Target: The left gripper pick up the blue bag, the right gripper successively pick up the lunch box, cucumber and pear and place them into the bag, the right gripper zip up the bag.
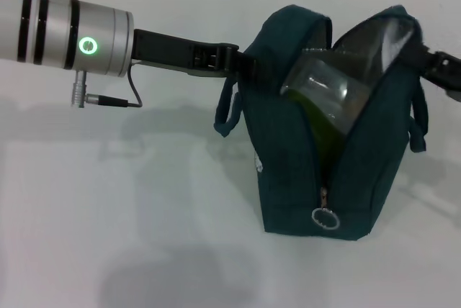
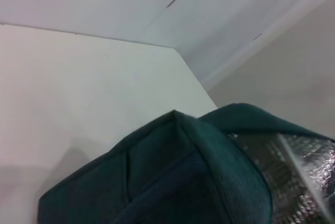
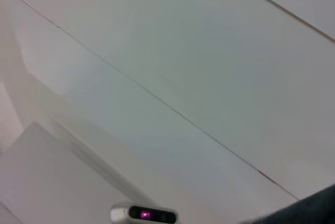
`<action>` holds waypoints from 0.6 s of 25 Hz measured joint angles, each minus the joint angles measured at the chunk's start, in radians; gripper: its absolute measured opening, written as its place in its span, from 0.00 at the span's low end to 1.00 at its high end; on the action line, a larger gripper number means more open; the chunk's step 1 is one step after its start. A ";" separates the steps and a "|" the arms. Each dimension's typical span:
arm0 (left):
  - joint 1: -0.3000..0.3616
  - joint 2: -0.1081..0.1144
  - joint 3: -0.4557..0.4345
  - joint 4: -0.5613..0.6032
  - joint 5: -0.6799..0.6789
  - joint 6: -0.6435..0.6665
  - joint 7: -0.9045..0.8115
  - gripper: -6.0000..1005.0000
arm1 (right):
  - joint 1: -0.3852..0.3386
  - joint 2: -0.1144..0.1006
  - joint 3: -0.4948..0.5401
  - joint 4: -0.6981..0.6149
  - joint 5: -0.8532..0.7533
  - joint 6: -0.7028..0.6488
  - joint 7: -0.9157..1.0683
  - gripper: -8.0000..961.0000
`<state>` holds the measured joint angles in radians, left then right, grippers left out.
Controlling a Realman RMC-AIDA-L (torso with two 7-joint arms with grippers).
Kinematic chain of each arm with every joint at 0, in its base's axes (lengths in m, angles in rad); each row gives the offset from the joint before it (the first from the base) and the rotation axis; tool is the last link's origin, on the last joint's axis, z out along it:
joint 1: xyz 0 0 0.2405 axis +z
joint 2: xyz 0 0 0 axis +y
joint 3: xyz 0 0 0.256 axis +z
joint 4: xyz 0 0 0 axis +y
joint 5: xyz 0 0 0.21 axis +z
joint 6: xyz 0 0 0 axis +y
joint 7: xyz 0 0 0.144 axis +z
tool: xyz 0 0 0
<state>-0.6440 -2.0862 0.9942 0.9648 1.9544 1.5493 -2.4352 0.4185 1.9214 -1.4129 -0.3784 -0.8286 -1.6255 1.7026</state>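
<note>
Table [image 1: 108, 236] first: it is white, and the blue bag [image 1: 288, 178] stands on it, right of the middle in my head view, upright and with its top open. The silver lining [image 1: 392, 34] shows inside the far flap.

From my left the silver arm [image 1: 65, 31] with the green ring [image 1: 88, 45] reaches in. The left gripper [image 1: 241, 60] is at the bag's left upper edge, beside one loop handle [image 1: 229, 110]. Its jaws are pinching the fabric. I judge it is holding the bag open. The left wrist view shows the bag's teal rim and foil very near, with white table and walls beyond.

The right gripper [image 1: 441, 67] is touching or just beside the bag's right upper edge, only partly in view. Its jaws are nearly closed.

Inside the opening I see the lunch box [image 1: 324, 81], clear plastic, tilted, and below it something green that I take for the cucumber [image 1: 317, 124]. The pear I cannot find, neither on the table nor clearly in the bag.

So I judge that packing is mostly done. The zipper is still open, its ring pull [image 1: 325, 218] low on the front. Zipping remains.

The small white logo [image 1: 258, 165] is too small to read. No other writing.
</note>
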 joint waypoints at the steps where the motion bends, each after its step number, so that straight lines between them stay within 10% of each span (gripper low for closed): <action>1: 0.000 0.000 0.000 0.000 0.000 0.000 0.002 0.14 | -0.005 -0.003 0.004 0.000 -0.001 -0.011 -0.001 0.23; 15: 0.001 -0.001 0.014 -0.015 0.000 -0.004 0.005 0.14 | -0.137 -0.011 0.057 0.001 -0.101 -0.241 -0.234 0.68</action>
<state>-0.6426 -2.0877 1.0078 0.9496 1.9543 1.5454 -2.4299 0.2818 1.9106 -1.3555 -0.3772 -0.9291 -1.8668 1.4683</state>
